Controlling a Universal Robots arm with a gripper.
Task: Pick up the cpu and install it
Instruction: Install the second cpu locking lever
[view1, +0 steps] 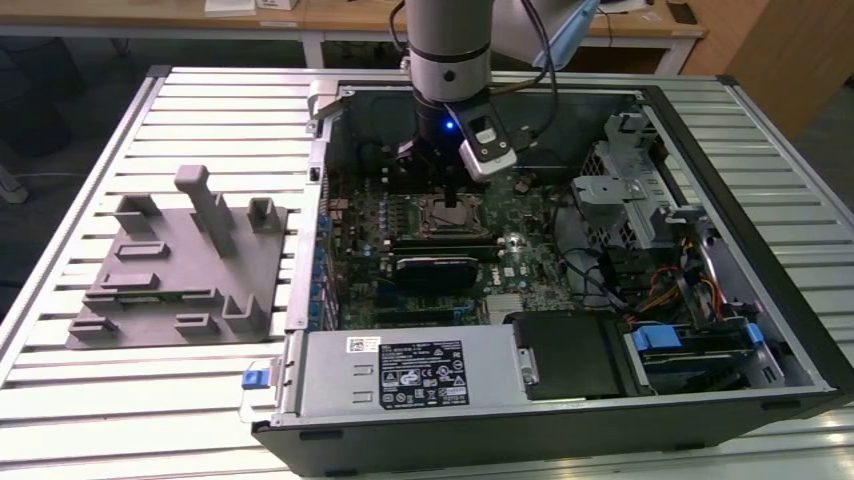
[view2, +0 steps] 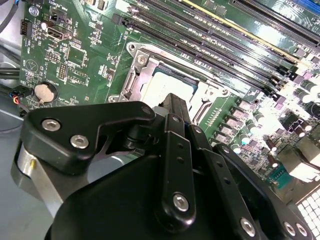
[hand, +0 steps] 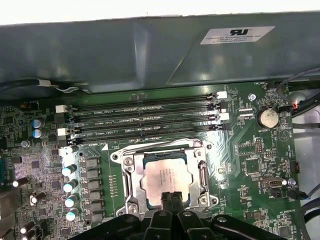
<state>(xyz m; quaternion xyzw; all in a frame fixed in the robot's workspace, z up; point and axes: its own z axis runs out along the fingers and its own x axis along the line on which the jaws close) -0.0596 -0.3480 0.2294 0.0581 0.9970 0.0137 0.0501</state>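
The chip (hand: 164, 181) lies flat in the metal-framed socket (hand: 131, 170) on the green board (hand: 252, 165), silvery top facing up; it is square, with no long axis, its edges in line with the frame; the gripper (hand: 171, 196) hangs just over the chip's near edge, its 2 fingers pressed together and pinching nothing; in the exterior view the arm (view1: 450, 60) reaches down into the open computer case (view1: 787, 330); a grey fixture (view1: 180, 265) with posts sits on the slatted table (view1: 80, 390), beside the case.

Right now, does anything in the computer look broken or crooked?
Nothing stands out. The cpu lies flat and square inside the socket frame on the motherboard, with the gripper just above its edge. No visible damage or loose parts.
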